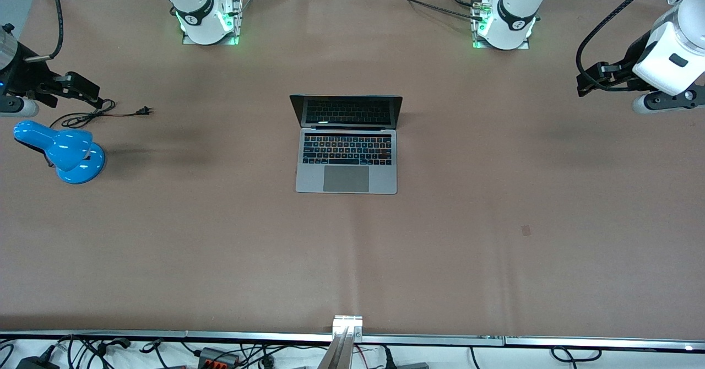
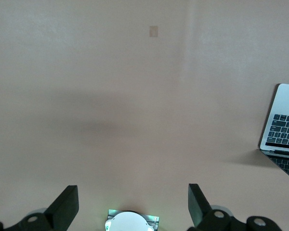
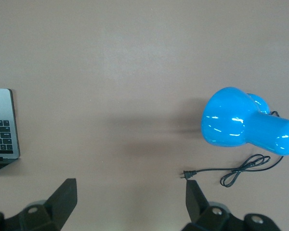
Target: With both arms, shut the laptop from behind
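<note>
The silver-grey laptop (image 1: pixel 347 162) lies open in the middle of the table, its dark screen (image 1: pixel 347 111) upright and facing the front camera. Part of the laptop shows in the left wrist view (image 2: pixel 283 126) and in the right wrist view (image 3: pixel 2 124). My left gripper (image 1: pixel 586 82) hangs open and empty over the table at the left arm's end, well apart from the laptop; its own view shows it (image 2: pixel 132 192) over bare cloth. My right gripper (image 1: pixel 91 95) hangs open and empty over the right arm's end, above the lamp's cord, as its own view (image 3: pixel 130 185) shows.
A blue desk lamp (image 1: pixel 66 151) stands at the right arm's end, its black cord and plug (image 1: pixel 144 110) lying on the cloth; both show in the right wrist view (image 3: pixel 241 122). The arm bases (image 1: pixel 206 19) (image 1: pixel 504 25) stand along the table's edge farthest from the camera.
</note>
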Robot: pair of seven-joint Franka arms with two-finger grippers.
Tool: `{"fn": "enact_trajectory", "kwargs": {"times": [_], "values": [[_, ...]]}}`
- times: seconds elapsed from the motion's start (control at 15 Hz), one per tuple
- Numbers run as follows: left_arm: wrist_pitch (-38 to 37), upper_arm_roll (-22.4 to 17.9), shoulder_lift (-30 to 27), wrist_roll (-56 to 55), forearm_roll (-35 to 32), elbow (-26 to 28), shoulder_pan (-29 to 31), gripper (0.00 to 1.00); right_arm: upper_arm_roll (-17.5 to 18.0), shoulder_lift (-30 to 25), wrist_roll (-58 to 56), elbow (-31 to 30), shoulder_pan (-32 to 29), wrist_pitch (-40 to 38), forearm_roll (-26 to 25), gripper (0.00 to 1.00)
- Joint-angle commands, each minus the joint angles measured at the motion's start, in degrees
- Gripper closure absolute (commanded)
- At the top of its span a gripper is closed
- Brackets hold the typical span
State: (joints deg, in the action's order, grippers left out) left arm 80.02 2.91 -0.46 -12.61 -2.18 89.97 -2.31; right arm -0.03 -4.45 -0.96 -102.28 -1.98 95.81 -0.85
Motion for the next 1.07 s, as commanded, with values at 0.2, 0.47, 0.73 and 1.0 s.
{"fn": "enact_trajectory", "kwargs": {"times": [0.2,0.47,0.73,1.0], "values": [[1.4,-0.1,-1.7,-0.4,0.3,1.9,0.5,0.00,0.0,-1.3,-0.6,-0.4,-0.4,-0.4,0.8,0.00],[0.1,-0.1,-1.3,0.0,0.4,1.1,0.9,0.00,0.0,-1.2,-0.6,-0.4,-0.3,-0.3,0.8,0.00],[-1.6,0.1,-1.1,0.1,0.4,0.6,1.1,0.45,0.0,-1.4,-0.6,-0.4,-0.3,-0.2,0.8,0.00],[-2.0,0.4,-1.2,-0.6,0.4,0.6,1.1,1.00,0.3,-1.2,-0.7,-0.5,0.0,-0.2,0.8,1.00]]}}
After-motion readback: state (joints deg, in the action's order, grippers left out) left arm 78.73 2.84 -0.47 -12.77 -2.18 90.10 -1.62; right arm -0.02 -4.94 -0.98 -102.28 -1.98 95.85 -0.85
